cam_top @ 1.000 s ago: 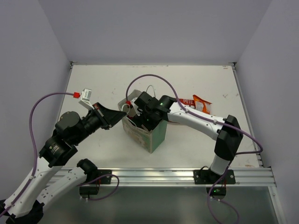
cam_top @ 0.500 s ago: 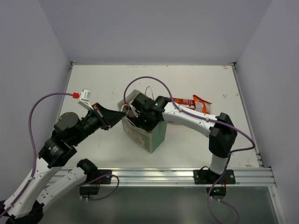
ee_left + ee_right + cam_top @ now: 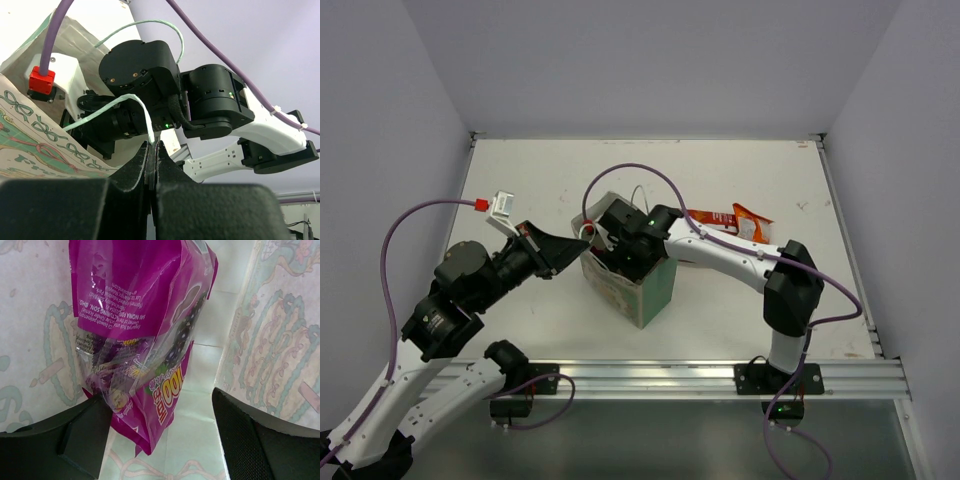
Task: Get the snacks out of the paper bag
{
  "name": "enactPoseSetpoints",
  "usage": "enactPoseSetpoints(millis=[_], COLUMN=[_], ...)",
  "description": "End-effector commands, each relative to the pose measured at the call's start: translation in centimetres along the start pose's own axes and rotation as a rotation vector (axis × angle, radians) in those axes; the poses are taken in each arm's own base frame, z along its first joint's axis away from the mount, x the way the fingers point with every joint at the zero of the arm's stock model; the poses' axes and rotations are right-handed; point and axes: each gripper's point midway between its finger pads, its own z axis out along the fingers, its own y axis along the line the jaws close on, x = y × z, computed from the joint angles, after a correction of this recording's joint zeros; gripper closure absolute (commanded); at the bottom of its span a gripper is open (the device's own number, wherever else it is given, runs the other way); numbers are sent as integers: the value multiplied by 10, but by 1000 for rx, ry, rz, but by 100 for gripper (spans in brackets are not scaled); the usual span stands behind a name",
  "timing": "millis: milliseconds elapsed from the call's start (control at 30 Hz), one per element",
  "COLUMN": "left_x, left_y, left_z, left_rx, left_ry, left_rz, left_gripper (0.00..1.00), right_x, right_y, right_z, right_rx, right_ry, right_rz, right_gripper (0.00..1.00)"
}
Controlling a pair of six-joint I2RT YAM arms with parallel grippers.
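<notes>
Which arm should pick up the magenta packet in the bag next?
Right: the right gripper is inside the paper bag, jaws open either side of the magenta packet. The left gripper is shut on the string handle.

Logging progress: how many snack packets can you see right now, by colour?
magenta packet, in the bag: 1
red-and-white packet, on the table: 1
orange packet, on the table: 1
Total in view: 3

White table (image 3: 540, 170) is stretching out ahead of me, showing a few small dark scuffs (image 3: 801, 205) toward its far right. Pale walls (image 3: 650, 60) are closing it in on three sides. A metal rail (image 3: 660, 377) is running along its near edge.
</notes>
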Motion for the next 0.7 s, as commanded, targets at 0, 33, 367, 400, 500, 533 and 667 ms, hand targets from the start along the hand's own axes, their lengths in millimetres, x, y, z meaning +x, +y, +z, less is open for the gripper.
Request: enactPoseSetpoints(millis=[0, 33, 367, 400, 500, 533, 667], left_x=[-7, -7, -7, -8, -8, -8, -7], left_y=[-15, -15, -14, -15, -16, -16, -16], left_z=[-4, -4, -4, -4, -4, -4, -3], left_rx=[58, 57, 54, 55, 57, 58, 59], left_ry=[-23, -22, -23, -24, -22, -23, -22], left_rz=[25, 24, 25, 25, 25, 25, 25], left_gripper=[100, 100, 99, 99, 99, 99, 99], right_x=[-11, -11, -13, -13, -9, -8, -5], right_y=[4, 3, -1, -1, -5, -7, -9], right_z=[0, 2, 17, 18, 21, 23, 25], right_rx=[-16, -13, -4, -4, 12, 13, 17], right_ry=[-26, -25, -1, 0, 6, 8, 15], right_rz=[-14, -14, -5, -4, 4, 7, 13], right_gripper=[19, 19, 21, 21, 22, 23, 26])
